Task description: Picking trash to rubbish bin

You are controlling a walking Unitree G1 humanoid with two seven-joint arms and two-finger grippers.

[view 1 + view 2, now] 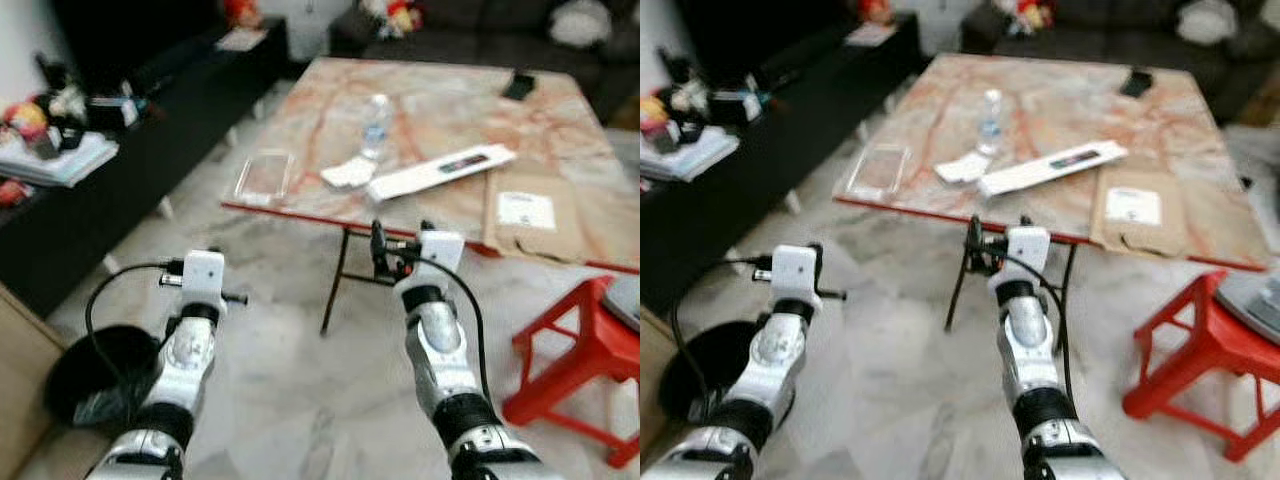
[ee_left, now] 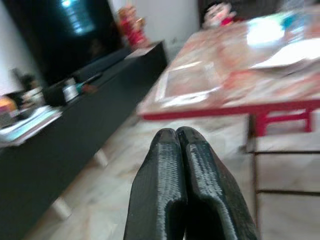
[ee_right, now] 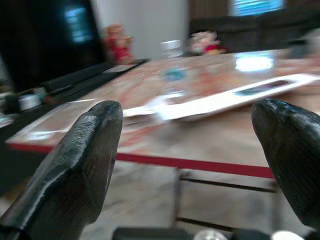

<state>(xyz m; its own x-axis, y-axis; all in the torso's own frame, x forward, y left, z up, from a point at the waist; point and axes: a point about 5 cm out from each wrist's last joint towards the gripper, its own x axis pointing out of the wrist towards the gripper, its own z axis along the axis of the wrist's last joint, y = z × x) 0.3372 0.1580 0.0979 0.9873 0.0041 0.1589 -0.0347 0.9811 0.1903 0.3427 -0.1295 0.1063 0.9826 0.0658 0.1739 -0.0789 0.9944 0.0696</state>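
Marble-topped red-edged table (image 1: 560,130) carries a clear plastic bottle (image 1: 374,125), probably light and slippery, best pinched mid-body by the spread right gripper (image 3: 190,150); left gripper (image 2: 181,150) pressed together.

home living room: dark sofa (image 1: 470,35), marble table (image 1: 440,110), tv bench (image 1: 130,170).

Red stool (image 1: 585,350) beside marble table (image 1: 560,150); black cabinet (image 1: 120,180)

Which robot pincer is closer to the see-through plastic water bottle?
The right pincer. It is open at the table's near edge, in front of the clear plastic water bottle. The left pincer, shut, sits further back over the floor, off to the left.
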